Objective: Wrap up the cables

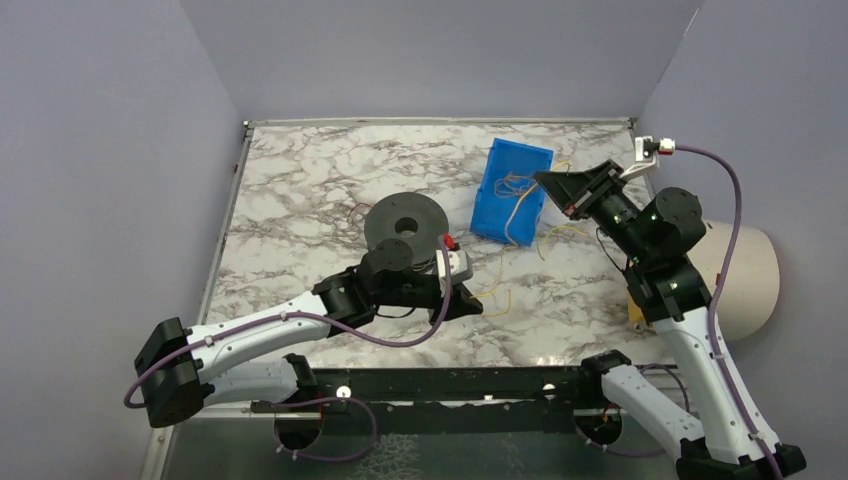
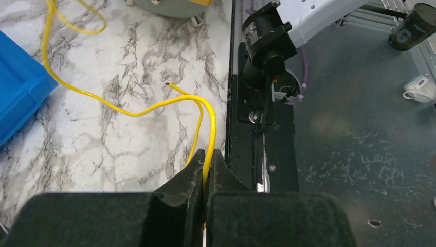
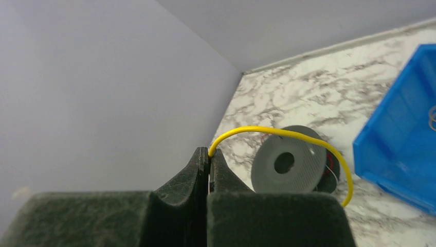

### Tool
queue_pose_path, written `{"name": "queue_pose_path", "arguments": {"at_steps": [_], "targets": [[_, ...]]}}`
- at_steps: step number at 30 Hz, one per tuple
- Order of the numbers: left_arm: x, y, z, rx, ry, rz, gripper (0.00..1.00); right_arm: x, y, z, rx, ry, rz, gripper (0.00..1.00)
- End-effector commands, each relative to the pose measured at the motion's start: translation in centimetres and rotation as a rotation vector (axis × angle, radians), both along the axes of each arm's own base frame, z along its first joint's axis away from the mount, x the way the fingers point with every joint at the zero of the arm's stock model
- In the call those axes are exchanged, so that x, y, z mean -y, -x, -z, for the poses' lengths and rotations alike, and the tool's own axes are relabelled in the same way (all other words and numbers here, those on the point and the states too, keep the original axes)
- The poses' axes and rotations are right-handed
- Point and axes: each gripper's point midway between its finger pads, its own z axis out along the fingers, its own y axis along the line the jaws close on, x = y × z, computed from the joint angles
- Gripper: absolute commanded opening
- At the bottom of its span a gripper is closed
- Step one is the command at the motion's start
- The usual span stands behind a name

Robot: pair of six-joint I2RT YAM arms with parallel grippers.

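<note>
Top external view: a blue bin (image 1: 500, 195) sits toward the table's (image 1: 300, 170) far-right corner with a coiled cable inside it, and a black spool (image 1: 405, 225) lies mid-table. Left wrist view shows the finer detail: the left gripper (image 2: 207, 154) is pinched on one yellow strand near the front edge. Right wrist view: the right gripper (image 3: 209, 152) is clamped on a yellow strand too, beside the bin.

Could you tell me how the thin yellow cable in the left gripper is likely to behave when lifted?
The yellow cable lies in loose curves beyond the left gripper, so it will probably trail. It seems springy: from the right gripper a strand arches unsupported. Being thin, it may slip.
</note>
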Motion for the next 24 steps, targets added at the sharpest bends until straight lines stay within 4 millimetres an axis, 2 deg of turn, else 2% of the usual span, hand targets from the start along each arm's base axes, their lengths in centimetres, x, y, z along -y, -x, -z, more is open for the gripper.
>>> {"name": "queue_pose_path", "arguments": {"at_steps": [1, 4, 8, 12, 17, 24], "targets": [[-0.5, 0.9, -0.8, -0.052, -0.004, 0.004, 0.00, 2.4, -0.9, 4.9, -0.093, 0.049, 0.154, 0.01], [-0.7, 1.4, -0.6, -0.072, -0.021, 0.026, 0.00, 3.3, -1.3, 8.3, -0.160, 0.062, 0.209, 0.10], [-0.6, 2.0, -0.3, -0.106, -0.054, 0.057, 0.00, 3.9, -1.6, 12.1, -0.243, 0.112, 0.247, 0.11], [-0.2, 1.9, 0.2, -0.132, -0.080, 0.063, 0.00, 4.0, -1.7, 15.5, -0.327, 0.155, 0.250, 0.25], [0.4, 1.6, 1.7, -0.177, -0.123, 0.052, 0.00, 3.0, -1.0, 18.8, -0.407, 0.192, 0.176, 0.42], [1.4, 0.6, 2.5, -0.273, -0.145, 0.035, 0.00, 2.3, 0.7, 20.9, -0.457, 0.244, 0.093, 0.49]]}}
